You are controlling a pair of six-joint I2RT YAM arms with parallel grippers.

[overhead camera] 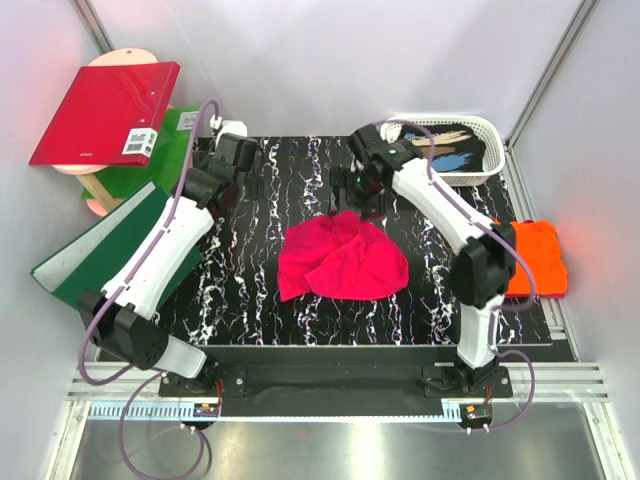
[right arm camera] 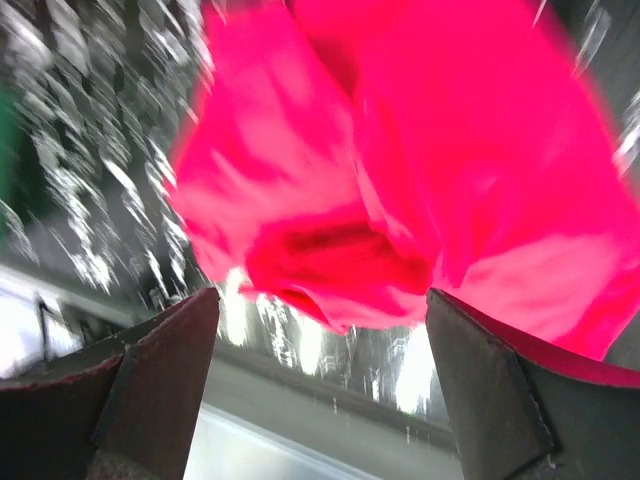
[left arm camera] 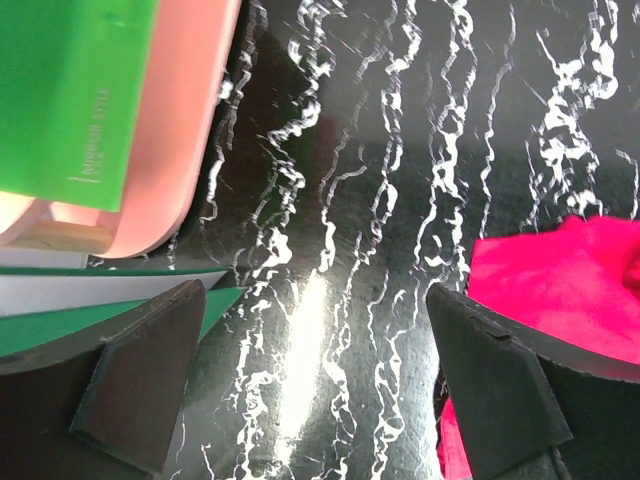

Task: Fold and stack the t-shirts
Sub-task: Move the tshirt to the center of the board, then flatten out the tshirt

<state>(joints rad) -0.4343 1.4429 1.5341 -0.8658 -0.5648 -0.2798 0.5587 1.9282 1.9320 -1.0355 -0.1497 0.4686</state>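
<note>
The magenta-pink t-shirt lies crumpled and partly folded over on the middle of the black marbled table. The orange t-shirt lies folded at the right edge, partly behind my right arm. My left gripper is open and empty over bare table, left of the pink shirt; its jaws hold nothing. My right gripper is open just above the pink shirt's far edge. In the blurred right wrist view the pink cloth fills the space ahead of the gripper, with nothing clamped.
A red ring binder rests on a pink stool at the back left, beside a green folder. A dark green binder lies open by the left arm. A white basket of dark printed cloth stands at the back right.
</note>
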